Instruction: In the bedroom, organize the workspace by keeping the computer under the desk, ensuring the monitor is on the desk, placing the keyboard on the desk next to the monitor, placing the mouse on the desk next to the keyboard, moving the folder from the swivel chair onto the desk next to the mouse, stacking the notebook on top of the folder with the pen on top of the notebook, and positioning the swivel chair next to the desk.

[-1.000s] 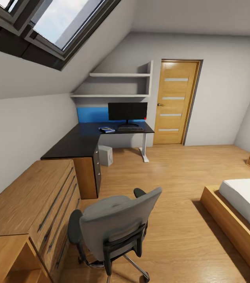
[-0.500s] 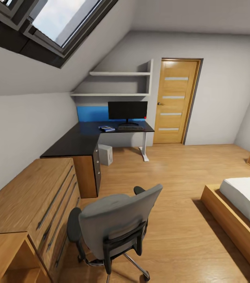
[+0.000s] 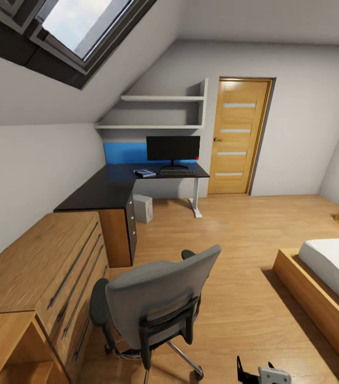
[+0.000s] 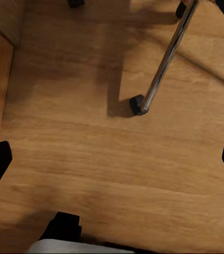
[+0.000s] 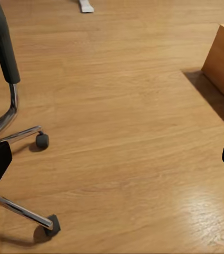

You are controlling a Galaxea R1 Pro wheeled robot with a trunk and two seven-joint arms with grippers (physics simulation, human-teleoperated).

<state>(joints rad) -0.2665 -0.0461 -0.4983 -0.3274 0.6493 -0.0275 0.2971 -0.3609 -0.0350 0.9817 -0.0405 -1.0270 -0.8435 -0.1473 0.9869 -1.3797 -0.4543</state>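
The grey swivel chair (image 3: 156,301) stands on the floor in front of me with its back toward me, hiding its seat. Far off, the black L-shaped desk (image 3: 105,189) carries the dark monitor (image 3: 173,149), the keyboard (image 3: 177,173) in front of it, and a small blue flat item (image 3: 145,174) to the keyboard's left. The white computer (image 3: 143,209) sits under the desk. My right gripper (image 5: 112,159) hangs open over bare floor beside the chair's base (image 5: 16,132). My left gripper (image 4: 112,159) is open above the floor near a chair leg and its caster (image 4: 139,105).
A long wooden dresser (image 3: 36,266) runs along the left wall up to the desk. A bed (image 3: 329,288) with a wooden frame stands on the right. A closed wooden door (image 3: 237,137) is beside the desk. Open wooden floor lies between chair, bed and desk.
The whole head view has shifted slightly, so the camera has moved. Part of my right gripper has come into the head view's lower edge.
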